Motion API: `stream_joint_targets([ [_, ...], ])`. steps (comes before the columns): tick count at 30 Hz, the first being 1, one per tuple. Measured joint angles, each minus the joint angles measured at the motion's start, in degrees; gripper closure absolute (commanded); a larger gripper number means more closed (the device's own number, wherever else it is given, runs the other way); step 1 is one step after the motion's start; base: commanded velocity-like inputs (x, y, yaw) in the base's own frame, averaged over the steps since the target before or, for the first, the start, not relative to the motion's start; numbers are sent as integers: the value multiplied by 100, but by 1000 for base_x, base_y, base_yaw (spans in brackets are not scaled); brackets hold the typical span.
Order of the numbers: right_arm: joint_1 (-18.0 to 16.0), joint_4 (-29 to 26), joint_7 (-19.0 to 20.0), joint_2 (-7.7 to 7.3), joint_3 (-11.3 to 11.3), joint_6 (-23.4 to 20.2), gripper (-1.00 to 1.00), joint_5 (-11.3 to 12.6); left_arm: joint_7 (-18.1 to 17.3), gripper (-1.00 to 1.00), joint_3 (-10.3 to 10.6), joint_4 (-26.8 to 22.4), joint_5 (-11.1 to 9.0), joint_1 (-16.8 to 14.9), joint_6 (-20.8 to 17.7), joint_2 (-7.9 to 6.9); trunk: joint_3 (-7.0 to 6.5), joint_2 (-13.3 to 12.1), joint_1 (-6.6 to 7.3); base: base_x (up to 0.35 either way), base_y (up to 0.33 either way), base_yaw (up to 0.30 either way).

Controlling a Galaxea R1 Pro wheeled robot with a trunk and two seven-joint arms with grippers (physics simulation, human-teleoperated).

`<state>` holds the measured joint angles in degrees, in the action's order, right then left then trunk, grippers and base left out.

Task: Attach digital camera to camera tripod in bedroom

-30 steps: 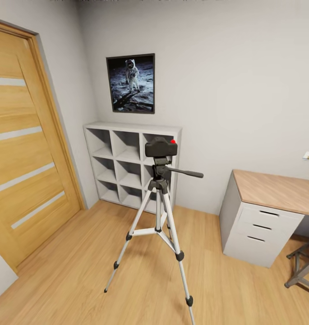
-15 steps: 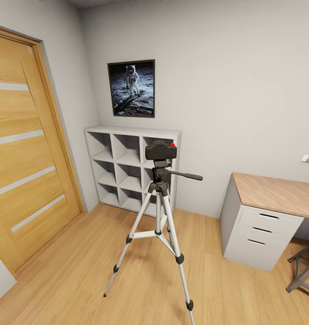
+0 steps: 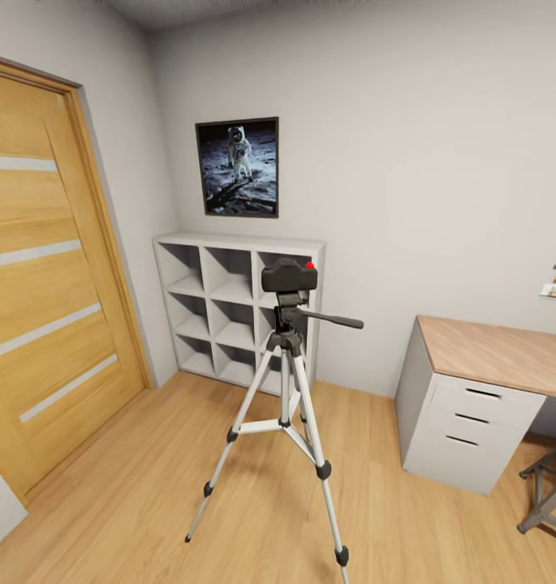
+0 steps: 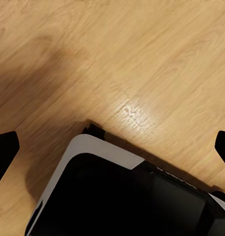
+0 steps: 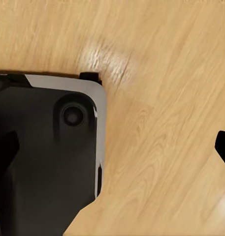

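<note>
Two wrist views are showing each gripper, left gripper (image 4: 112,147) and right gripper (image 5: 112,147), spread wide, empty; head view is showing digital camera (image 3: 289,276) sitting atop camera tripod (image 3: 286,405), frame centre.

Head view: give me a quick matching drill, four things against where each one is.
Things:
1. digital camera
2. astronaut poster
3. cube shelf
4. desk

Places:
A. against the wall under the poster
B. at the view's right, with three drawers
C. on the camera tripod's head
D. hung on the wall

Pairs: 1-C, 2-D, 3-A, 4-B
</note>
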<state>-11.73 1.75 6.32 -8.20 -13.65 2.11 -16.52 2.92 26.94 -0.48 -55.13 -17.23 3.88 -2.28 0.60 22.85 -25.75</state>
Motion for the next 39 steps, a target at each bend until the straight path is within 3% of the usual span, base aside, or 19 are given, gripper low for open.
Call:
stream_joint_targets([
  [13,14,0,0,1,-1,57,-100,4,-92,-100,25,25,46,25,-60,23,-115,4,-1,0,0,0],
  [14,77,0,0,7,4,63,-100,4,-246,-100,24,39,61,203,-108,29,-123,4,0,0,0,0],
  [18,176,0,0,14,0,95,-100,6,-493,-100,25,40,77,417,-164,35,-161,4,0,0,0,0],
  [39,194,0,0,15,-1,133,-100,4,-526,-100,35,25,86,450,-137,0,-267,3,-1,0,0,0],
])
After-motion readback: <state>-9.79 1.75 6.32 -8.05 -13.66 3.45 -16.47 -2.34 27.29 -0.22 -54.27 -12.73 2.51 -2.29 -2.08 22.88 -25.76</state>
